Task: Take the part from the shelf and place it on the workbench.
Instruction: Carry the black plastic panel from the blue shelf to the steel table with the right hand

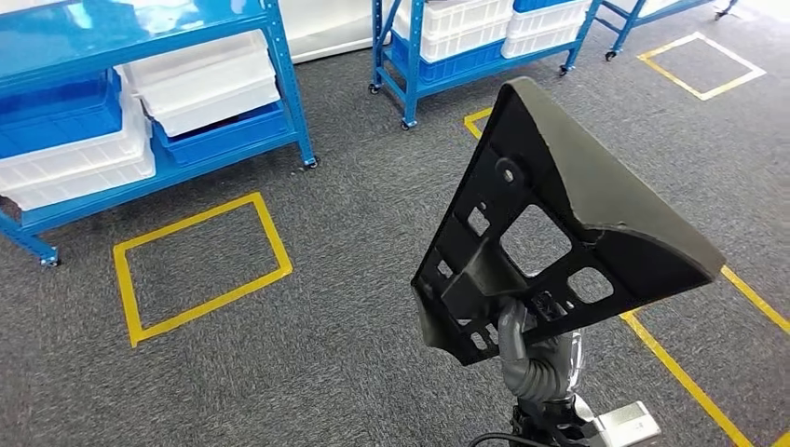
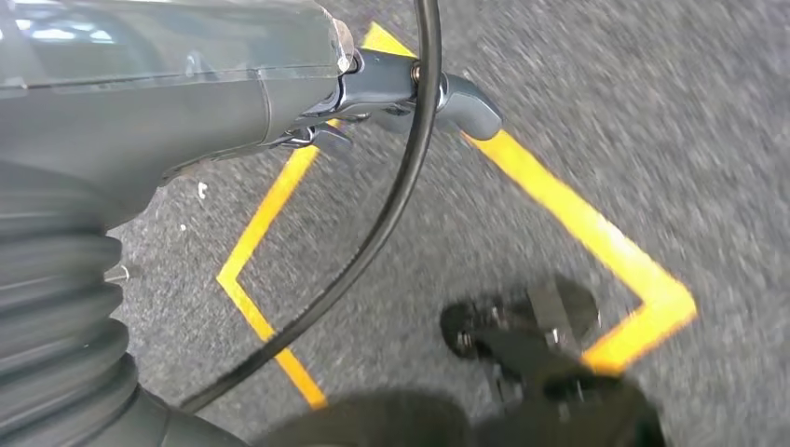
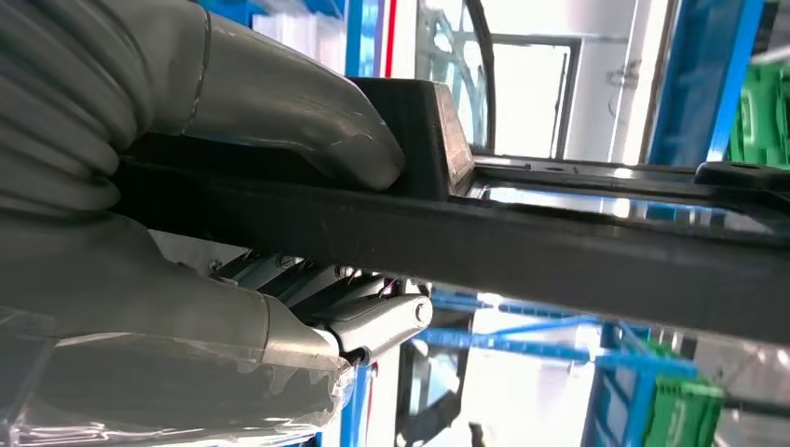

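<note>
The grey carpeted floor (image 1: 373, 307) spreads beneath the raised right hand (image 1: 531, 358), crossed by yellow tape outlines (image 1: 200, 270) ahead of it and to its left. Blue metal shelving on castors (image 1: 186, 140) stands further off to the left, loaded with white and blue plastic bins (image 1: 205, 84); a second blue rack (image 1: 466, 56) stands straight ahead, its upper part cut off by the frame.

The large black triangular plastic part with cut-out windows (image 1: 550, 214) stands upright above the right hand and hides most of that hand in the head view. The right wrist view shows the thick grey thumb (image 3: 307, 121) pressed on one face of the part's dark bar (image 3: 522, 251) and darker fingers (image 3: 363, 321) on the opposite face, so the hand clamps it firmly.

The left hand (image 2: 279, 84) hangs over the blurred carpet and yellow tape (image 2: 578, 223). Its fingers are largely out of frame, but it is open; a black cable (image 2: 373, 233) crosses in front.
</note>
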{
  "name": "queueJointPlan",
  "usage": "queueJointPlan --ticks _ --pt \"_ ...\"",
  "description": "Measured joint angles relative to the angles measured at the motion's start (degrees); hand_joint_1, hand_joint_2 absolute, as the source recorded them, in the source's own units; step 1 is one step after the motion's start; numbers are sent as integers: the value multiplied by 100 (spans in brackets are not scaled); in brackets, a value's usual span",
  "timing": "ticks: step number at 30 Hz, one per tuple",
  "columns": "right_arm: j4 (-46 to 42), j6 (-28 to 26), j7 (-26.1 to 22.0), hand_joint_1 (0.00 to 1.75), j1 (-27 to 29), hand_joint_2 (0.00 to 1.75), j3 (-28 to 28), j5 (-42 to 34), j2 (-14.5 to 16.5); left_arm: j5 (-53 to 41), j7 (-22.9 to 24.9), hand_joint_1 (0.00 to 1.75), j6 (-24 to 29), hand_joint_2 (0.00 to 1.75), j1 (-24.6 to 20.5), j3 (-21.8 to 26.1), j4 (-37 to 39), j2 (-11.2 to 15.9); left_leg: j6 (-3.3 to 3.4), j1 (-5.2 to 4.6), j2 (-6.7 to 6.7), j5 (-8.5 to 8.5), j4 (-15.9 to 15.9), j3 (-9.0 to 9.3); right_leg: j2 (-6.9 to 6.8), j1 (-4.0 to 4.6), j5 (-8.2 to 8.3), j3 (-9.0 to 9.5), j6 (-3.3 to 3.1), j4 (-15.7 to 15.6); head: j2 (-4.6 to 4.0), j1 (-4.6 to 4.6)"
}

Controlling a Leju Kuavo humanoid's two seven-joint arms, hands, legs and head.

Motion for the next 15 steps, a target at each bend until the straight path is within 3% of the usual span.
queueJointPlan --ticks 2,3,5,6,8,10,11,12,13,15 --pt "-3 1 3 175 -16 175 0 0 13 -4 -15 0 -3 175 -6 0 0 -4 -63 -26 109 -41 13 37 -203 49 207 372 -64 -662 0 -7" --pt "-4 1 5 175 -24 175 -1 0 20 -7 -25 0 -2 175 -11 0 0 -5 -97 -38 159 -57 13 56 -247 76 223 445 -100 -798 0 -10" --pt "-7 1 10 175 -34 175 -3 -1 24 -15 -48 0 -6 175 -32 -1 0 -5 -158 -44 255 -69 -4 95 -146 100 223 438 -164 -826 0 -17" --pt "-10 0 16 175 -39 175 -5 -3 25 -21 -61 0 -15 175 -43 -2 0 -5 -189 -35 232 -100 13 106 -88 90 236 442 -200 -847 0 -20" --pt "-18 4 37 175 -77 175 -7 -15 35 -46 -81 0 -46 175 -41 -2 0 -4 -234 -11 -6 -327 305 2 33 53 273 453 -280 -894 -1 -44" --pt "-21 11 63 175 -125 175 -8 -42 56 -70 -100 0 -83 175 -28 -1 1 -4 -254 5 -288 -715 1016 -319 159 44 287 451 -329 -904 -1 -77" --pt "-20 14 75 175 -139 175 -8 -55 66 -76 -108 0 -94 175 -32 -1 2 -4 -262 7 -339 -851 1371 -487 228 49 287 448 -338 -900 -1 -84" --pt "-20 15 86 175 -148 175 -9 -67 70 -79 -115 0 -102 175 -41 -1 2 -5 -267 7 -359 -882 1584 -592 304 54 286 448 -341 -893 0 -86" --pt "-19 16 97 175 -157 175 -9 -75 72 -85 -121 0 -104 175 -49 -1 2 -6 -268 7 -365 -792 1582 -602 386 57 285 450 -339 -883 -1 -87" --pt "-19 17 116 175 -188 175 -9 -91 74 -103 -124 0 -110 175 -54 -3 2 -6 -249 13 -441 -359 994 -360 565 55 276 454 -325 -851 -1 -89"
